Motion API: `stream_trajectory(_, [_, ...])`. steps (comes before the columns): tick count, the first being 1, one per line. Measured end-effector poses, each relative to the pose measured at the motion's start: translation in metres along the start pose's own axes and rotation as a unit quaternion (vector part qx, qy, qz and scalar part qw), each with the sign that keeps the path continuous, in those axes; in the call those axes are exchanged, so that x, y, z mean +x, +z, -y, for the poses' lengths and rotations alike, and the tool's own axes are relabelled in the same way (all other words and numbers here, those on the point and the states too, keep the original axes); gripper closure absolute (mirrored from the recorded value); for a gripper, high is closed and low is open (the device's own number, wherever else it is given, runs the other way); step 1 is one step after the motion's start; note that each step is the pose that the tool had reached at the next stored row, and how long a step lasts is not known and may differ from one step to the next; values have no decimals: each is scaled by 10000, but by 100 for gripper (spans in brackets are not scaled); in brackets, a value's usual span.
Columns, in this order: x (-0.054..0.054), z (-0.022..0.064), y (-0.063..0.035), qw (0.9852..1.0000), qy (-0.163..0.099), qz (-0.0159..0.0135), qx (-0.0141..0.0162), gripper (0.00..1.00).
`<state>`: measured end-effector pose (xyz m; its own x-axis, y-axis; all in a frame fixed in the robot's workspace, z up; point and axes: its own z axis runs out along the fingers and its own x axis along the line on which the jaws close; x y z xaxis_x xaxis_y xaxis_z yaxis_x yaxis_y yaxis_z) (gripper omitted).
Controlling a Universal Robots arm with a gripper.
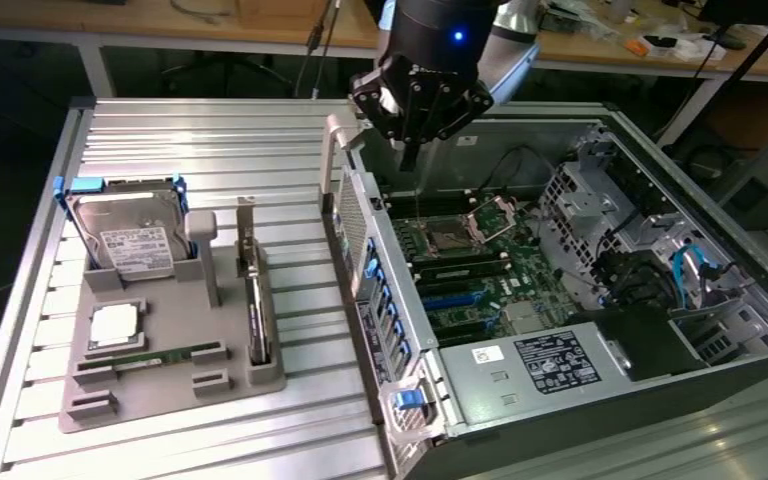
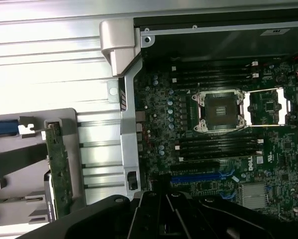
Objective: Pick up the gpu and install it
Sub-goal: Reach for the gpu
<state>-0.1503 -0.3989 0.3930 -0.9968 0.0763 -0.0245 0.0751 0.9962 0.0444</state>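
Nothing is installed yet: the tool [image 1: 408,158], closed and empty, hangs over the open computer case [image 1: 391,320], while the gpu [image 1: 256,300] stands on edge in the grey holder tray [image 1: 144,392] with a hard drive [image 1: 131,245] and RAM stick [image 1: 157,357], at eight o'clock from the tool in the exterior view.

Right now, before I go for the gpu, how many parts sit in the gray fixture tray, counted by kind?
hard drive: 1
silver square chip: 1
RAM stick: 1
gpu: 1
Total: 4
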Motion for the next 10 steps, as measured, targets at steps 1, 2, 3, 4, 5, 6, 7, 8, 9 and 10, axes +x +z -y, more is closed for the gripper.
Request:
stream_trajectory(1, [11, 1, 0, 10000, 0, 0, 0, 89])
stream_trajectory(2, [25, 2, 0, 10000, 0, 0, 0, 89])
stream_trajectory(3, [36, 3, 0, 10000, 0, 0, 0, 89])
stream_trajectory(4, [45, 3, -1, 10000, 0, 0, 0, 89])
stream_trajectory(5, [54, 4, -1, 10000, 0, 0, 0, 89])
stream_trajectory(6, [67, 5, -1, 10000, 0, 0, 0, 89])
stream_trajectory(7, [78, 6, -1, 10000, 0, 0, 0, 89])
stream_trajectory(8, [86, 7, -1, 10000, 0, 0, 0, 89])
stream_trajectory(9, [93, 7, -1, 10000, 0, 0, 0, 89])
stream_trajectory(10, [101, 8, -2, 10000, 0, 0, 0, 89])
